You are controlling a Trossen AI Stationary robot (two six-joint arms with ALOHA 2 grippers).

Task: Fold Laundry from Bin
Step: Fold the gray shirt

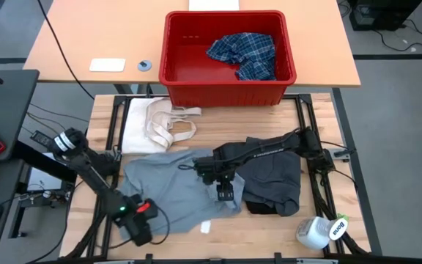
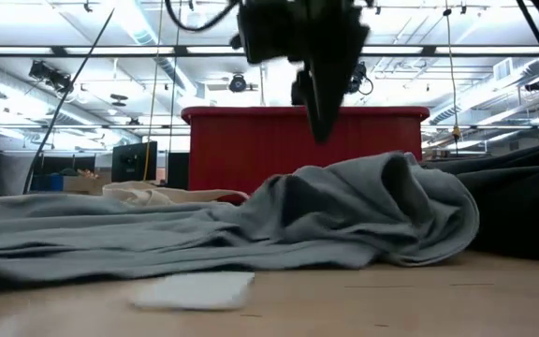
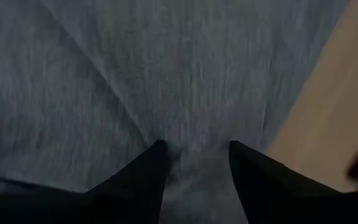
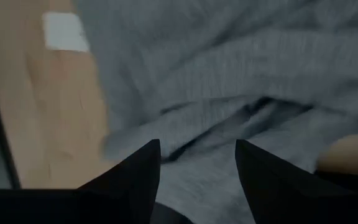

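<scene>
Wooden bench [image 1: 269,235] at lower frame shows you little folded: light grey garment [image 1: 174,187] lies spread at centre, both the left tool [image 3: 194,149] and right tool [image 1: 224,192] open over it, plaid shirt [image 1: 244,53] waits in the bin [image 1: 229,88].

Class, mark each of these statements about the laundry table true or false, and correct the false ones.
1. The plaid shirt lies inside the red bin. True.
2. The light grey garment is in the bin. False: it lies spread on the table.
3. The right claw is above the light grey garment's edge. True.
4. The cream cloth sits on the dark garment. False: they lie apart.
5. The spray bottle stands upright. False: it lies on its side.
</scene>
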